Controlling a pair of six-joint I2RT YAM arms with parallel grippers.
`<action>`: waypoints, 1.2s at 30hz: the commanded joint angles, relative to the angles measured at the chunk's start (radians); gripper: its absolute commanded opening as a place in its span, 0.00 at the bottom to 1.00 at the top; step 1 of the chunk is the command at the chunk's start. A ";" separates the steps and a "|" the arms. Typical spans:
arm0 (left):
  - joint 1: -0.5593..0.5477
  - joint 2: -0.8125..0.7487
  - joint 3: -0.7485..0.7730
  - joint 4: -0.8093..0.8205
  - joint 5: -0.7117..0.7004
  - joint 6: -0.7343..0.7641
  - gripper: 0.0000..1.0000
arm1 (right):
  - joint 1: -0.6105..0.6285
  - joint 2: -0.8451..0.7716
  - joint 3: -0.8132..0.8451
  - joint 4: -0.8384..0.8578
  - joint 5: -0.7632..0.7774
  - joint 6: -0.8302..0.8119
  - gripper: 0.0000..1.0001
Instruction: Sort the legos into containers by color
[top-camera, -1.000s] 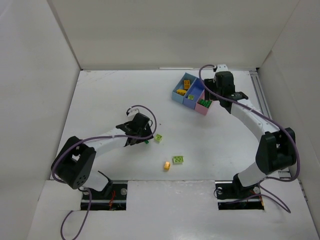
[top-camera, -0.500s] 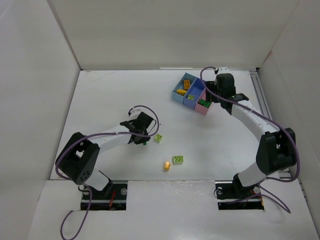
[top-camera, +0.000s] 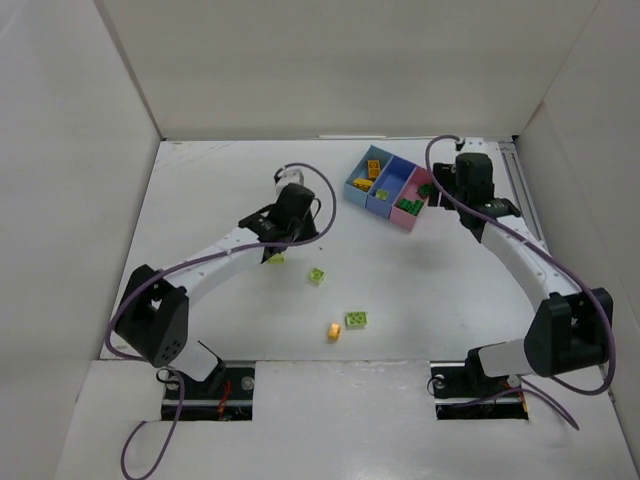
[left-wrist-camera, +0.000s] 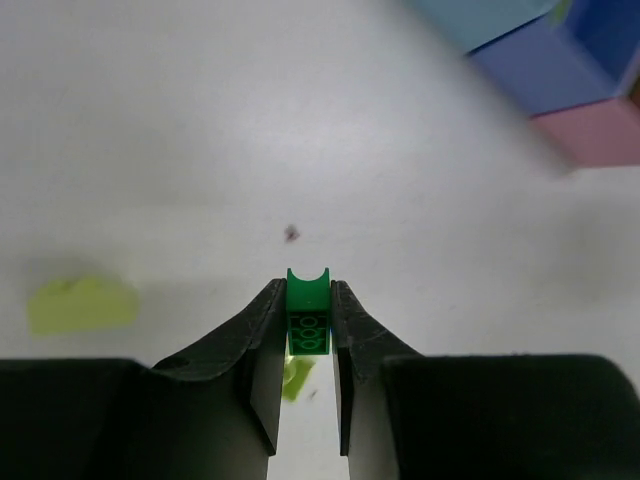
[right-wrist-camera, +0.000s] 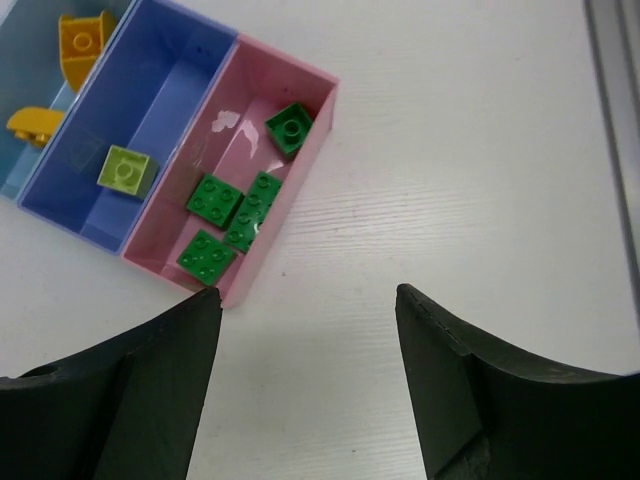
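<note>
Top external cam first: white worktop boxed in by plain white walls on three sides, with a metal rail running along the right edge. The three bins sit joined in a slanted row toward the back right: light blue bin, darker blue bin, pink bin. Loose pieces lie well apart from them: a lime brick, a second lime brick with an orange brick just beside it, and a lime piece under the left arm. Between those and the bins it's all bare worktop, nothing in the way.

Left wrist cam: the left end effector is clenched on a dark green brick, with the bins blurry in the top right corner.

Right wrist cam: the right end effector is spread wide with nothing in it, just off the pink bin's near corner. Pink holds four dark green bricks, darker blue holds one pale lime brick, and light blue holds yellow-orange bricks. The bins look like smooth, glossy, thin-walled plastic, and the bricks have round studs on top.
</note>
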 joint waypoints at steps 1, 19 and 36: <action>-0.003 0.067 0.178 0.208 0.052 0.160 0.11 | -0.044 -0.101 -0.013 -0.003 0.020 0.065 0.75; -0.094 0.911 1.246 0.268 0.470 0.351 0.10 | -0.119 -0.496 -0.206 -0.205 0.142 0.143 0.77; -0.121 0.878 1.205 0.274 0.365 0.329 0.86 | -0.128 -0.552 -0.234 -0.228 0.037 0.026 0.78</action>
